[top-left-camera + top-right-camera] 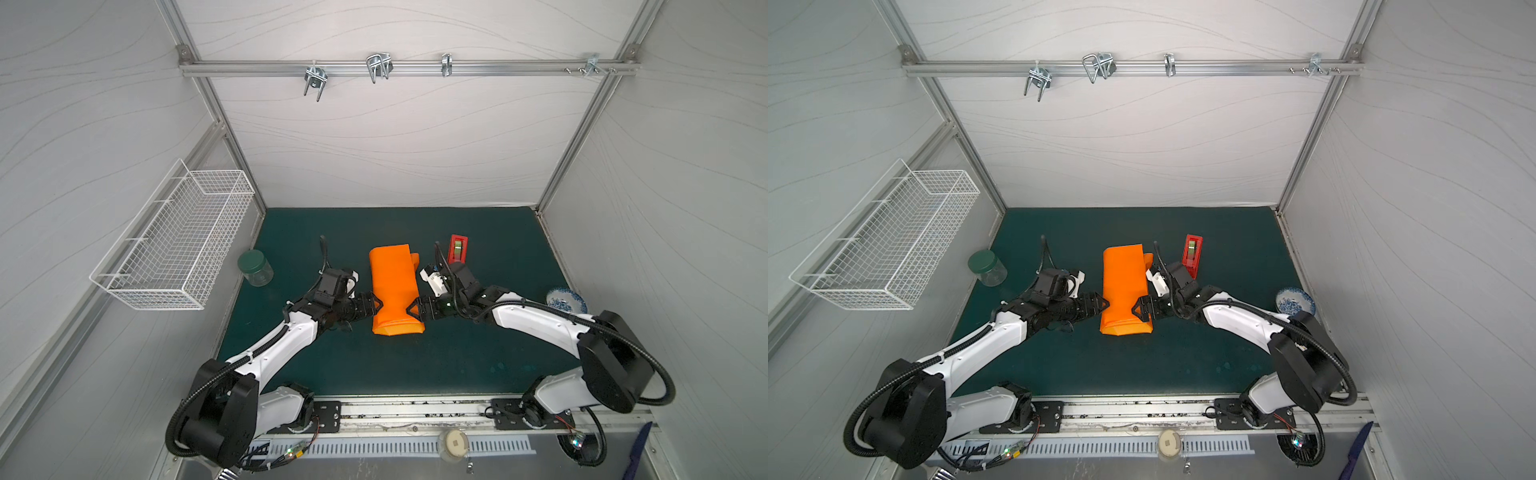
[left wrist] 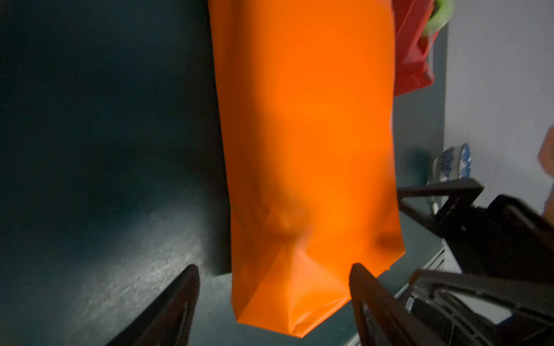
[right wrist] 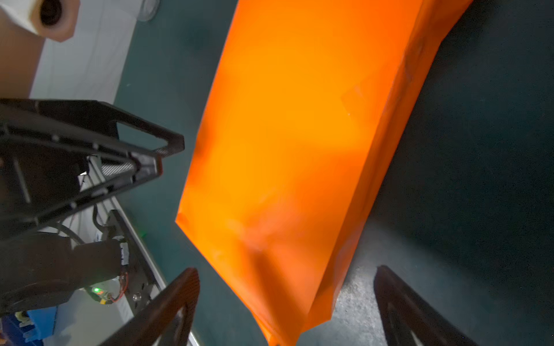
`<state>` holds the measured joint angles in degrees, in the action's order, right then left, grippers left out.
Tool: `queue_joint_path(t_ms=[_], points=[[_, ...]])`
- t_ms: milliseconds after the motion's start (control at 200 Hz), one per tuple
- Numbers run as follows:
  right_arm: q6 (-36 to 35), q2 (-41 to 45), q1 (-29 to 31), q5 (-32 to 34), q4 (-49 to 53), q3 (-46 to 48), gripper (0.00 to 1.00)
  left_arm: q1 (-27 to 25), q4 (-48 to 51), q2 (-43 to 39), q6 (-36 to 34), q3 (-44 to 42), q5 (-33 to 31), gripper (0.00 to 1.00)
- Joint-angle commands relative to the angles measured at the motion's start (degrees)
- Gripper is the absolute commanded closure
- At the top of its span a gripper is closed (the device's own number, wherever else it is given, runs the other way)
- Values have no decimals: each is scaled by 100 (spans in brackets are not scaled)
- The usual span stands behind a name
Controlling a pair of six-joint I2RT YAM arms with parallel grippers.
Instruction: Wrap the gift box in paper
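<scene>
One orange parcel sits mid-desk: the paper (image 1: pixel 395 286) folded into a long packet, its far end doubled over and its near end creased into a flattened flap. The gift box doesn't show anywhere, so if it is inside the packet it is fully covered. Around it on the green desk (image 1: pixel 415 365) I count one red tape dispenser (image 1: pixel 457 248) just beyond the packet's far right corner, one clear jar with a green lid (image 1: pixel 255 268) off at the left edge, and one blue-and-white bowl (image 1: pixel 566 300) at the right edge. One white wire basket (image 1: pixel 174 245) hangs on the left wall.

There are two arms, both stretched low and bent inward so they face each other across the packet's near half. The left claw (image 1: pixel 374 305) noses up against the paper's left side, and from its wrist the fingers (image 2: pixel 186 299) stand spread with the creased end between them. The right claw (image 1: pixel 413 309) meets the right side, spread wide too, with the packet's corner between its fingers (image 3: pixel 398 305), gripping nothing
</scene>
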<state>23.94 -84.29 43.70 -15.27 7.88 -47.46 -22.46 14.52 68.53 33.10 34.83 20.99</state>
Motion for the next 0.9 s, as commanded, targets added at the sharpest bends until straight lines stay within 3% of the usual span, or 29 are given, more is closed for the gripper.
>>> queue_joint_path(t_ms=[0, 235, 895], points=[[-186, -193, 97, 260, 27, 50, 11, -163, -108, 17, -353, 66, -398, 21], [-349, -464, 96, 552, 23, 33, 19, -404, -237, 299, -601, 73, -334, 27], [-469, -864, 287, 1274, -194, -22, 41, -837, -729, 1113, -464, 80, -1427, 35]])
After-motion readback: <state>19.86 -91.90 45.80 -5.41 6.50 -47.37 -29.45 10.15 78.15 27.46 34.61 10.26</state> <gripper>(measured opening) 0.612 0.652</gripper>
